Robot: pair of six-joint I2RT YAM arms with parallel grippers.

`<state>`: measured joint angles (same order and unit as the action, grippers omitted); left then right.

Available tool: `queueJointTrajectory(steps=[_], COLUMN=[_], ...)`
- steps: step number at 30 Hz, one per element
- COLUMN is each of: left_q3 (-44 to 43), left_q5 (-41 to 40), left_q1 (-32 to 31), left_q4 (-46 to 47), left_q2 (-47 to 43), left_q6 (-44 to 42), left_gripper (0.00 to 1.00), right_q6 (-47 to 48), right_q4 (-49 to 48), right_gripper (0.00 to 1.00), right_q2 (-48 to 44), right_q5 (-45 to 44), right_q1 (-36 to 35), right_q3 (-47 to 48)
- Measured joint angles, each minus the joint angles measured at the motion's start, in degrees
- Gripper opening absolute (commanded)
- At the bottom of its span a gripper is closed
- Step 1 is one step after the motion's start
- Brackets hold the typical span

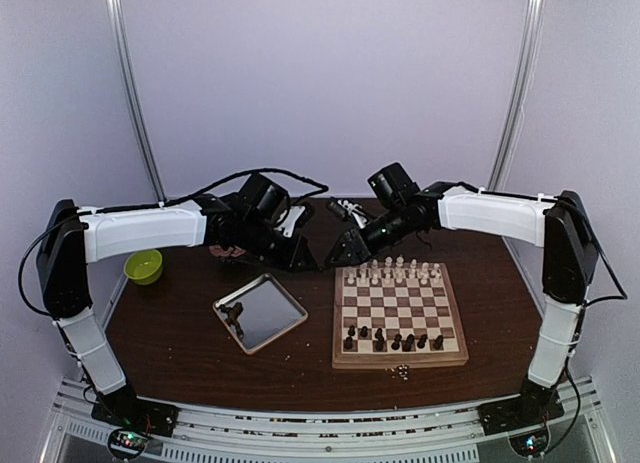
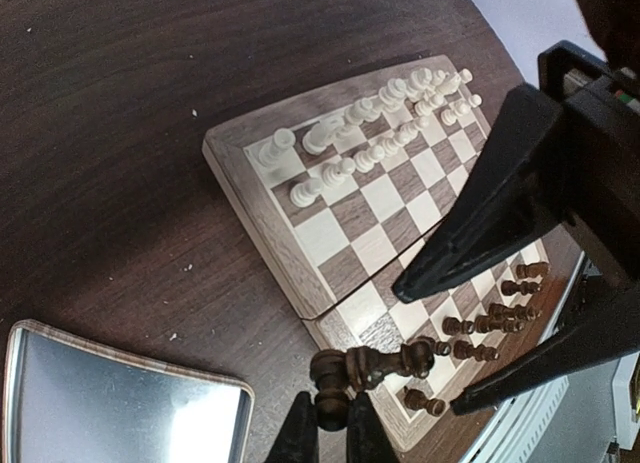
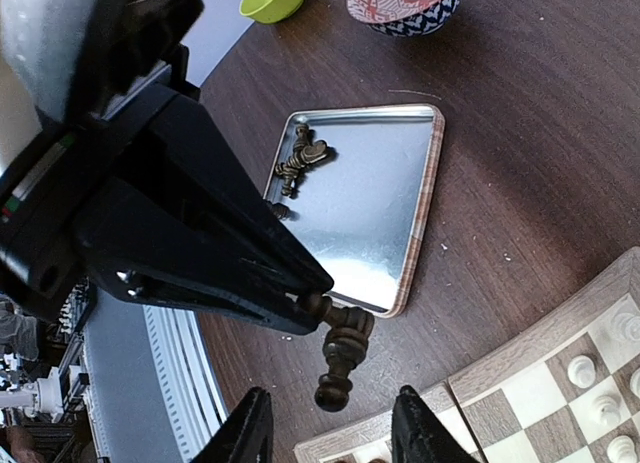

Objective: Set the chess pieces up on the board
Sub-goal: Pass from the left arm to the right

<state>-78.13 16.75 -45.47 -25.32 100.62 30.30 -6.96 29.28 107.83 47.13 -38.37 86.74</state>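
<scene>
Top external showed cream pieces (image 1: 392,271) set, dark ones (image 1: 392,338) partly; left hand (image 2: 331,431) pinched a dark piece (image 2: 330,381), right hand (image 3: 330,428) spread.

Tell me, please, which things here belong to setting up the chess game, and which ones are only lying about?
For the job: board, cream pieces, standing dark pieces, held dark piece in the left end effector, spare dark pieces in the tray.
Lying about: green bowl, patterned bowl, crumbs.
</scene>
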Motion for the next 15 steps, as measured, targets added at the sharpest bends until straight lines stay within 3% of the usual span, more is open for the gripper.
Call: queueJointTrajectory(steps=[6,15], left_q3=[0.02,0.02], left_q5=[0.04,0.07], left_q1=[0.00,0.00], left_q4=[0.02,0.04], left_q2=[-0.35,-0.46], left_q6=[0.09,0.13], left_gripper=[0.10,0.10], right_q6=[-1.64,-4.13], right_q4=[-0.79,-3.02], right_gripper=[0.40,0.19], right_q2=[1.38,2.54], right_q5=[0.90,3.43], right_q1=[-0.42,-0.42], right_q3=[0.00,0.00])
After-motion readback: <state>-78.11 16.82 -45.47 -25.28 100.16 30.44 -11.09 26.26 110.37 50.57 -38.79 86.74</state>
